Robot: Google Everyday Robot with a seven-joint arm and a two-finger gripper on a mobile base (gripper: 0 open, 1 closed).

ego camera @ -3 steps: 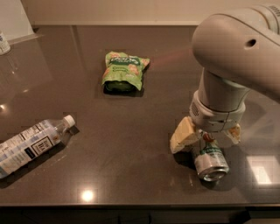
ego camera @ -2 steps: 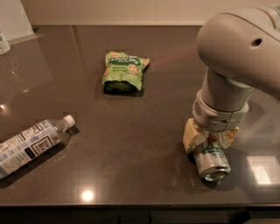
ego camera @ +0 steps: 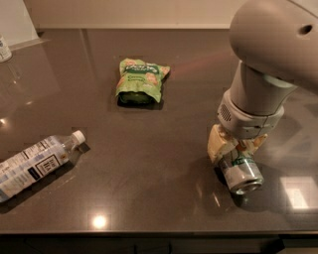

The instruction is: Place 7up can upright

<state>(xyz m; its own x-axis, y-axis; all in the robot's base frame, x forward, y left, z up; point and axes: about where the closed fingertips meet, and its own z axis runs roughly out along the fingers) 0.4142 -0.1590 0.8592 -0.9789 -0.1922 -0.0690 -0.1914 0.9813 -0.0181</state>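
A dark, polished grey-brown desk (ego camera: pixel 149 163) fills the view, its glossy top catching small bright reflections (ego camera: pixel 99 221) of overhead light near the front edge. A pale wall (ego camera: pixel 124 12) runs behind its far edge. The end effector (ego camera: pixel 236 150) sits low over the desk's right front part.

An office break room, likely: dark stone-look tabletop (ego camera: pixel 149 198) with a snack bag (ego camera: pixel 141 82), water bottle (ego camera: pixel 37 163), and a can (ego camera: pixel 242 172) clasped by the gripper (ego camera: pixel 237 148) at right.
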